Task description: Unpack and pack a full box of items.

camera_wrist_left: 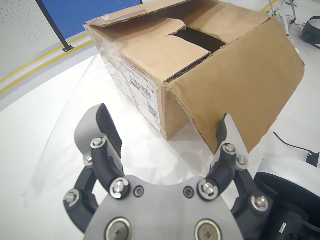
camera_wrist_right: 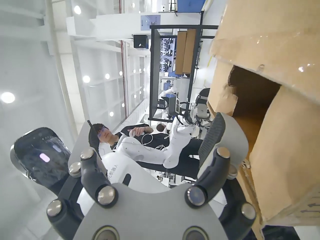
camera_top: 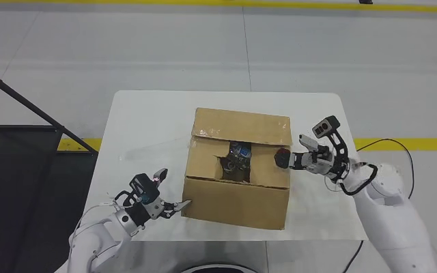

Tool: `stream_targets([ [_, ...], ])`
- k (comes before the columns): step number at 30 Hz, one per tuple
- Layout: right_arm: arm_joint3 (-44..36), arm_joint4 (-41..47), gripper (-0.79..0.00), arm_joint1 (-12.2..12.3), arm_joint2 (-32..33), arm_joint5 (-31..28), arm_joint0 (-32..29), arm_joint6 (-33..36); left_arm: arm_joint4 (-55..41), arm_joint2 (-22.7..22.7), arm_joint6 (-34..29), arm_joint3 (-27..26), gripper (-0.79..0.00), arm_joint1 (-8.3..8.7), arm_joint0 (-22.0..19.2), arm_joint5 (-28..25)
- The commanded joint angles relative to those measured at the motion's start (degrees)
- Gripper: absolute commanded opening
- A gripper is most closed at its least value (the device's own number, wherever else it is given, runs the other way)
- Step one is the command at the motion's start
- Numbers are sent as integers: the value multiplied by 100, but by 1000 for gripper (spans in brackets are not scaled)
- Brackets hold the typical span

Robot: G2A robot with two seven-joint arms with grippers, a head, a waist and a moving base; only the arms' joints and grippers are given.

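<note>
A brown cardboard box (camera_top: pixel 237 170) stands in the middle of the white table (camera_top: pixel 143 130). Its top flaps are partly folded in, leaving a gap where dark and blue items (camera_top: pixel 239 158) show inside. My left gripper (camera_top: pixel 174 189) is open at the box's near left corner. In the left wrist view the left gripper (camera_wrist_left: pixel 170 131) holds nothing, and one fingertip (camera_wrist_left: pixel 228 132) sits at the lower corner of the hanging front flap (camera_wrist_left: pixel 240 93). My right gripper (camera_top: pixel 283 158) is at the box's right top edge. It is open (camera_wrist_right: pixel 155 136), with one finger (camera_wrist_right: pixel 220 136) beside the box wall (camera_wrist_right: pixel 275 151).
A clear plastic strip (camera_wrist_left: pixel 62 126) lies on the table left of the box. A black frame (camera_top: pixel 27 102) stands off the table's left side. A cable (camera_top: pixel 389 143) runs past the right arm. Bare table lies behind the box and to its left.
</note>
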Motion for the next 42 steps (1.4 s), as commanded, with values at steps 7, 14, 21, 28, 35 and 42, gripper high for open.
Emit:
stream_targets([
  [7, 408, -254, 0, -61, -255, 489, 404, -234, -52, 0, 8, 25, 0, 24, -21, -1],
  [14, 571, -287, 0, -114, -341, 581, 589, -515, -45, -3, 14, 14, 0, 45, -16, 0],
  [21, 665, -239, 0, -160, -410, 561, 733, -427, -80, -22, 42, 45, 0, 64, -29, 30],
  [28, 681, -432, 0, -151, -395, 805, 808, -350, -125, 9, 42, 80, 0, 77, -66, 72],
  [35, 797, -466, 0, -178, -461, 941, 923, -350, -142, 58, 43, 84, 0, 89, -105, 109],
  [42, 879, -423, 0, -244, -522, 643, 1063, -614, -170, 63, 38, 90, 0, 104, -108, 149],
])
